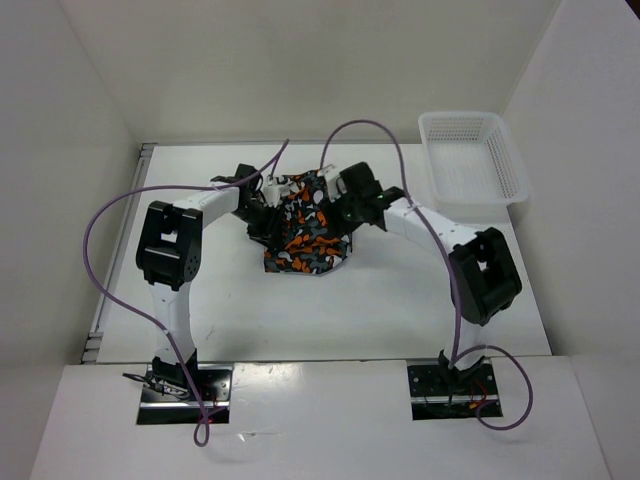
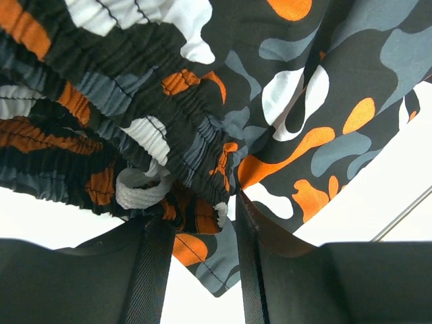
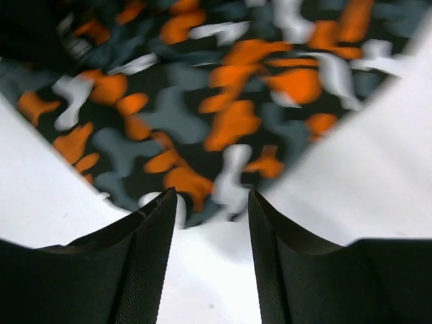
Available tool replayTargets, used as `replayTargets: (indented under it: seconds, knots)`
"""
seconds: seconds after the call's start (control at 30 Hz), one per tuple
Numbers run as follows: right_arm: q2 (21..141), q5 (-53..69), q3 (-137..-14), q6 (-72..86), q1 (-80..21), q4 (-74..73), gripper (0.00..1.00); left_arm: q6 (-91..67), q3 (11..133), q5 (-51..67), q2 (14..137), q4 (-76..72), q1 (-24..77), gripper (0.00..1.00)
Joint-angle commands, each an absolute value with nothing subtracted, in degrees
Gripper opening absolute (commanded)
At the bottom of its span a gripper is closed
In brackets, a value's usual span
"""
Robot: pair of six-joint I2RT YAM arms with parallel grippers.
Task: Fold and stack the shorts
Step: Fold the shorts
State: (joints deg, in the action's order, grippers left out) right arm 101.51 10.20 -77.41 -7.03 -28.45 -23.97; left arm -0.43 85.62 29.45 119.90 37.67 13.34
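The shorts (image 1: pixel 305 232), printed in orange, white, grey and black blotches, lie bunched in the middle of the table between both arms. My left gripper (image 1: pixel 268 205) is at their left edge. In the left wrist view it (image 2: pixel 204 209) is part open at the gathered elastic waistband (image 2: pixel 169 128), beside a white drawstring loop (image 2: pixel 138 192), with a fabric corner hanging between the fingers. My right gripper (image 1: pixel 345 207) is at the shorts' right side. In the right wrist view it (image 3: pixel 212 199) is open and empty well above the table, with the shorts' edge (image 3: pixel 202 121) right beyond its fingertips.
A white mesh basket (image 1: pixel 470 155) stands at the back right corner of the table. White walls close in the table on the left, back and right. Purple cables loop over both arms.
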Motion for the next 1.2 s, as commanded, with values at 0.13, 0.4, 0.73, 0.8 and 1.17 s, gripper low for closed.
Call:
replayTargets:
  seconds: [0.13, 0.4, 0.73, 0.8, 1.17]
  knots:
    - [102.65, -2.2, -73.13, -15.63, -34.19, -16.97, 0.56, 0.0, 85.34, 29.79, 118.3, 37.53, 13.71, 0.48]
    - [105.55, -8.87, -70.31, -20.74, -37.18, -12.31, 0.59, 0.0, 84.81, 29.27, 117.69, 37.53, 13.19, 0.48]
    - [109.86, -9.4, -70.31, -22.41, -37.18, -11.16, 0.25, 0.0, 84.81, 29.27, 117.69, 37.53, 12.05, 0.45]
    - [109.25, -10.72, -70.31, -23.72, -37.18, -10.55, 0.06, 0.0, 84.29, 29.27, 117.16, 37.53, 12.04, 0.42]
    - [94.31, 9.21, -63.82, -38.04, -33.13, -21.61, 0.0, 0.0, 84.46, 29.26, 116.1, 39.2, 9.67, 0.27]
